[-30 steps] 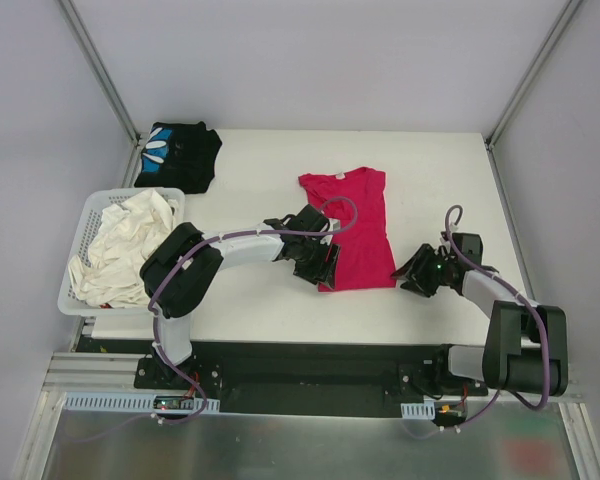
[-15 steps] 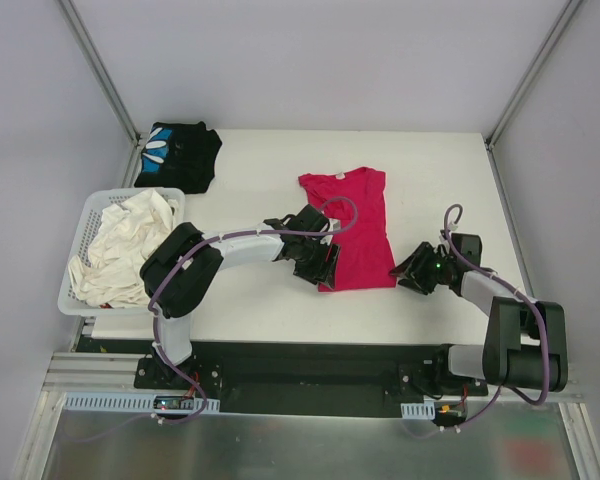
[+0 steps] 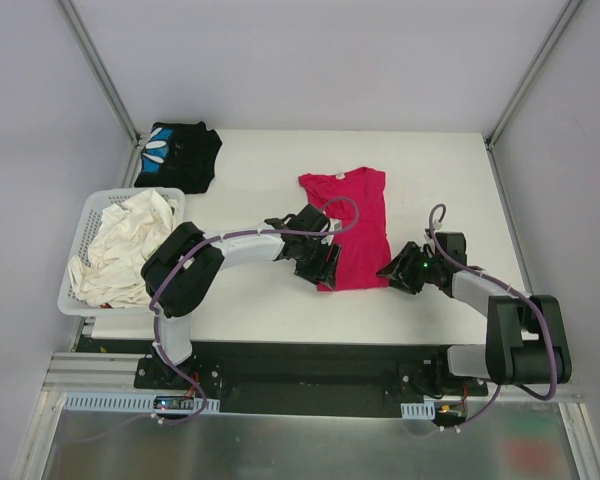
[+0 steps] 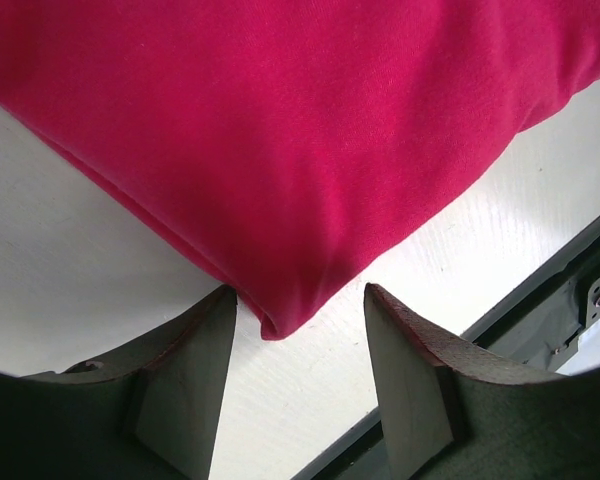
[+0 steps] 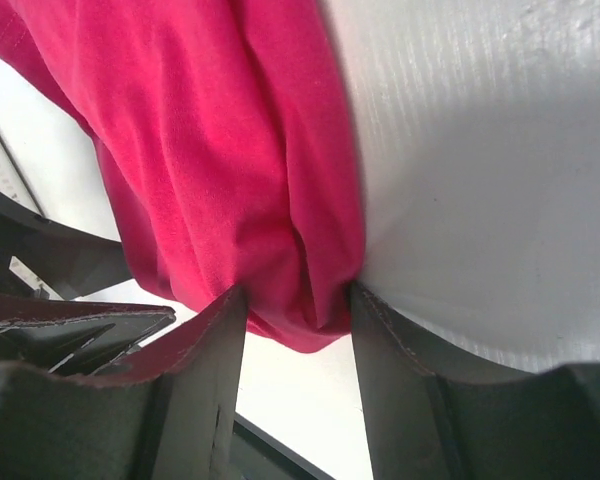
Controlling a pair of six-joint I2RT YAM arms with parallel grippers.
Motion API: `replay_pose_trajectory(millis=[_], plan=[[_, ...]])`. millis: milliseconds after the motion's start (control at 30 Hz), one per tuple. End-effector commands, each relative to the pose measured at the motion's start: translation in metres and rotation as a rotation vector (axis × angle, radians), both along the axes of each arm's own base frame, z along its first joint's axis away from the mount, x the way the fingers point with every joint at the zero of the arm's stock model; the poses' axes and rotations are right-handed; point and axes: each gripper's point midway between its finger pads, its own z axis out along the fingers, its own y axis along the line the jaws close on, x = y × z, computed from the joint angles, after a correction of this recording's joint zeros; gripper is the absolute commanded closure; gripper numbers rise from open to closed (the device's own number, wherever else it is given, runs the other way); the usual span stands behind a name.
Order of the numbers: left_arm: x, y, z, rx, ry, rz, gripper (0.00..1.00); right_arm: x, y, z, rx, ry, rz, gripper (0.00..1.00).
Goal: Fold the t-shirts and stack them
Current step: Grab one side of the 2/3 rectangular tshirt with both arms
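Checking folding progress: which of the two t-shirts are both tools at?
The magenta-red t-shirt mid-table: the left tool and right tool each straddle one near corner. The black printed t-shirt lies bunched at the far left.

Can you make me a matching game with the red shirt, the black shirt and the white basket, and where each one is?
Things:
1. red t-shirt
2. black t-shirt
3. white basket

Places:
A. at the left edge, with white cloth inside
B. lying in the middle of the table
C. at the far left corner

Pairs: 1-B, 2-C, 3-A
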Motion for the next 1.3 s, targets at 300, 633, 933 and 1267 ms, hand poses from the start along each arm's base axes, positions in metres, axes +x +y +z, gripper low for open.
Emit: replay_pose_trajectory(millis=[300,633,933,1267], plan=[[-0.005,0.003,-0.006,0.034,0.002,-0.032,0.49,-0.005,0.001,-0.010,-0.026,0.033,-0.007,0.66],[-0.003,0.002,-0.006,0.030,0.002,-0.037,0.72,-0.005,0.003,-0.010,-0.019,0.029,-0.001,0.82],[0.000,0.001,-0.002,0.027,-0.018,-0.043,0.88,-0.001,0.004,-0.006,-0.013,0.015,0.001,0.99],[0.017,0.001,0.016,0.014,-0.094,-0.033,0.91,0.006,0.005,0.006,-0.007,-0.015,0.006,0.99]])
